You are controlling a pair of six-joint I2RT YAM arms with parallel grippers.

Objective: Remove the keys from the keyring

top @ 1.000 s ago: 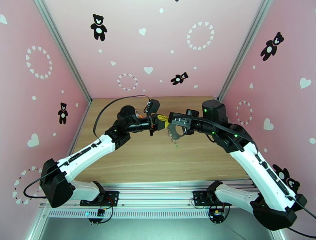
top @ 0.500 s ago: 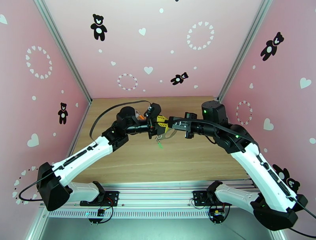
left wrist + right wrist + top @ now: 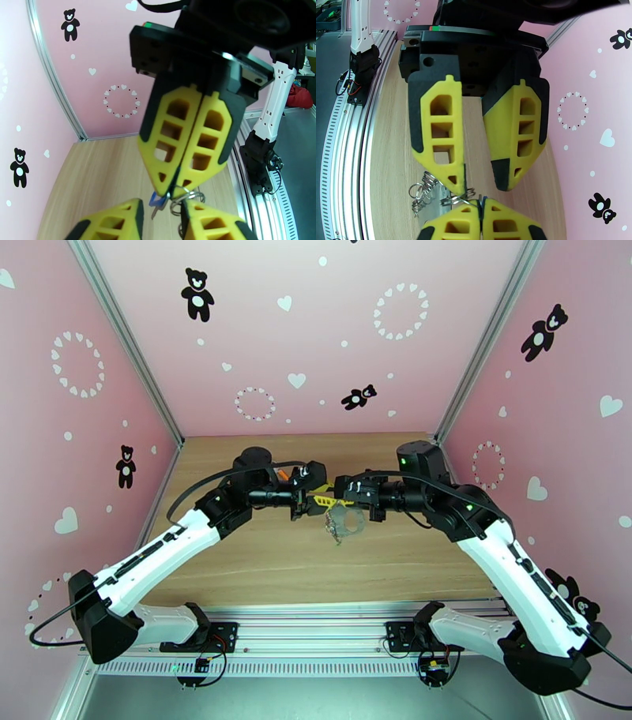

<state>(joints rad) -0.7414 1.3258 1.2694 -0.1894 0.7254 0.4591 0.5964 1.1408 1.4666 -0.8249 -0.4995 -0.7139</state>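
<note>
Both grippers meet tip to tip above the middle of the table. My right gripper (image 3: 341, 499) (image 3: 173, 190) is shut, pinching the keyring's metal rings (image 3: 189, 196) (image 3: 455, 198). A key with a blue tag (image 3: 157, 201) hangs right at its tips. The rest of the keyring (image 3: 345, 521) dangles below it, with a short chain (image 3: 419, 193) trailing off to one side. My left gripper (image 3: 322, 499) (image 3: 482, 178) faces it with its yellow fingers (image 3: 438, 138) apart. The rings and the blue-tagged key sit in the gap, and one fingertip is close to the rings.
The wooden table (image 3: 261, 556) lies well below the hanging keyring. Pink walls close it in on the left, back and right. An aluminium rail (image 3: 316, 619) with the arm bases runs along the near edge.
The left gripper was shut and has opened. Both grippers have come closer together and slightly lower. The hanging keyring swung left and then back under the right gripper.
</note>
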